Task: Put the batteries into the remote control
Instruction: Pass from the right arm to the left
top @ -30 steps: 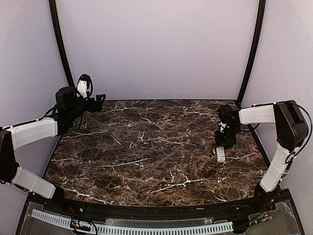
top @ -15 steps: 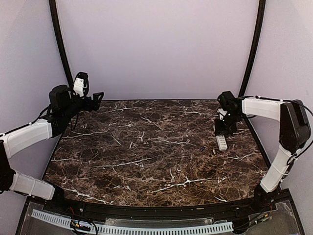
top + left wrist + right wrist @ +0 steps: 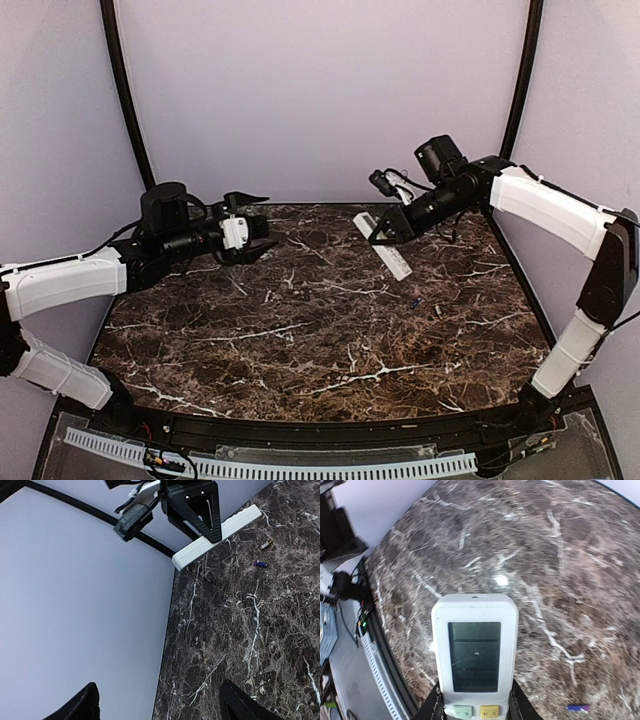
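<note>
The remote (image 3: 388, 252), clasped in the right gripper (image 3: 383, 234), hangs over the table's (image 3: 300, 345) far right part. The left gripper (image 3: 268, 222) faces it from the far left. Two batteries (image 3: 414, 300) lie toward the right edge, before the remote.

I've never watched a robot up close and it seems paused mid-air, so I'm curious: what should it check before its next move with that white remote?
1. Remote held securely: ok. The right tool has it pinched between both fingers, above the table.
2. Left tool free: ok. Its jaws stand apart and hold nothing.
3. Battery cover off: cannot tell. Only the display side shows.
4. Batteries found: cannot tell. A small purple item and a second small piece lie on the table, too small to identify.
5. Arms apart from each other: ok. There is a gap between the two tools.
</note>
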Available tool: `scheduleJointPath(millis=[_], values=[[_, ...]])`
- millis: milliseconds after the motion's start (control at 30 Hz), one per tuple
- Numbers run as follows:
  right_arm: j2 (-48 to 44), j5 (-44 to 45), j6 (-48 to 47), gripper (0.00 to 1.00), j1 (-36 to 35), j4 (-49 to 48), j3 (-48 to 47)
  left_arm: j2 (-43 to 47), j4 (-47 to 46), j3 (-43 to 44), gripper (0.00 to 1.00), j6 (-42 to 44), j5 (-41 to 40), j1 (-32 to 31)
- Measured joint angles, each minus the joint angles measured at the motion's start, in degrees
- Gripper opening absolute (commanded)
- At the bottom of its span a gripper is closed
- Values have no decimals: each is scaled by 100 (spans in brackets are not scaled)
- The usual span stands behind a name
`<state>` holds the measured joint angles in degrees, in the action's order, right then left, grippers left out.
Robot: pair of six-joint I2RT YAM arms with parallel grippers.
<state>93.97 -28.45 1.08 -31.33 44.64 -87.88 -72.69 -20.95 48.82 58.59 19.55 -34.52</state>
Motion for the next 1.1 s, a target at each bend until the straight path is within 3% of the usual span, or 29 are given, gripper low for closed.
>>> scheduleJointPath(millis=[233, 400, 667, 767, 967, 1100], values=[[1025, -673, -505, 0, -979, 302, -649, -472, 409, 321, 87, 1447, 87, -527], [1561, -881, -664, 0, -1189, 501, -887, -693, 660, 367, 71, 1764, 92, -935], [1716, -1067, -796, 0, -1344, 518, -1178, -938, 944, 367, 63, 1989, -116, -1189], [1716, -1123, -813, 0, -1360, 516, -1187, -953, 935, 367, 51, 2065, -210, -1189], [1731, -1213, -907, 0, -1399, 525, -1217, -1165, 761, 367, 49, 2168, -415, -1217], [1753, -1318, -968, 0, -1405, 529, -1231, -1279, 678, 367, 34, 2210, -551, -1231]])
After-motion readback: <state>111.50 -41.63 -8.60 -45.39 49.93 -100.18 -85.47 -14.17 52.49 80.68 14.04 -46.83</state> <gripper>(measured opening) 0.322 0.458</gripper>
